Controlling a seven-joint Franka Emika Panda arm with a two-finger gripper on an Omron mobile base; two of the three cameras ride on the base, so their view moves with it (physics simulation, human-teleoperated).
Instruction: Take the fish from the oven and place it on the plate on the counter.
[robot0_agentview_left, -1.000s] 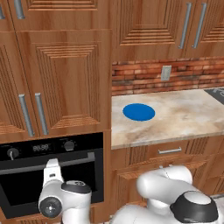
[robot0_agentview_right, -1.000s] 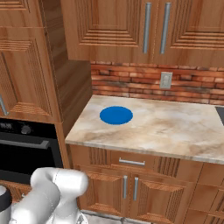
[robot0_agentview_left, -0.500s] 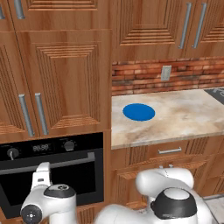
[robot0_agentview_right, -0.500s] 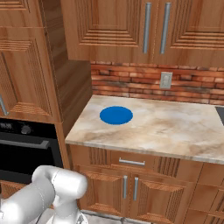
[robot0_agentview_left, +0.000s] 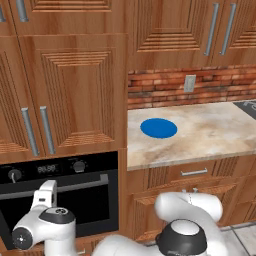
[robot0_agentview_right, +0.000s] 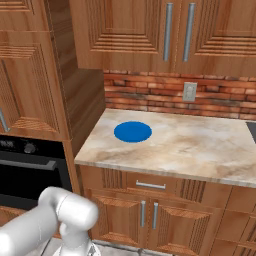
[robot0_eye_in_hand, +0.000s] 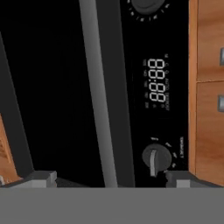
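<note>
The black oven (robot0_agentview_left: 85, 200) is built into the wood wall at lower left, its dark glass door shut; it also appears at the left edge as the oven (robot0_agentview_right: 25, 170). The fish is hidden. My gripper (robot0_eye_in_hand: 109, 179) is open and close in front of the oven door (robot0_eye_in_hand: 43, 87), its fingertips (robot0_eye_in_hand: 40, 177) straddling the silver bar handle (robot0_eye_in_hand: 101, 96) without touching it. The blue plate (robot0_agentview_left: 158, 128) lies bare on the beige counter (robot0_agentview_left: 215, 135); from the other side the plate (robot0_agentview_right: 132, 132) sits near the counter's (robot0_agentview_right: 195, 150) left end.
The oven's digital display (robot0_eye_in_hand: 157, 83) and a knob (robot0_eye_in_hand: 156, 158) sit beside the handle. Wooden cabinets (robot0_agentview_left: 75, 90) stand above the oven, drawers (robot0_agentview_right: 150, 185) under the counter. A brick backsplash with an outlet (robot0_agentview_right: 189, 91) runs behind. My white arm (robot0_agentview_left: 45, 225) fills the lower left.
My arm has swung left and in toward the oven door, and the hand now sits at the handle. The gripper stayed open. Plate and oven door are unchanged.
</note>
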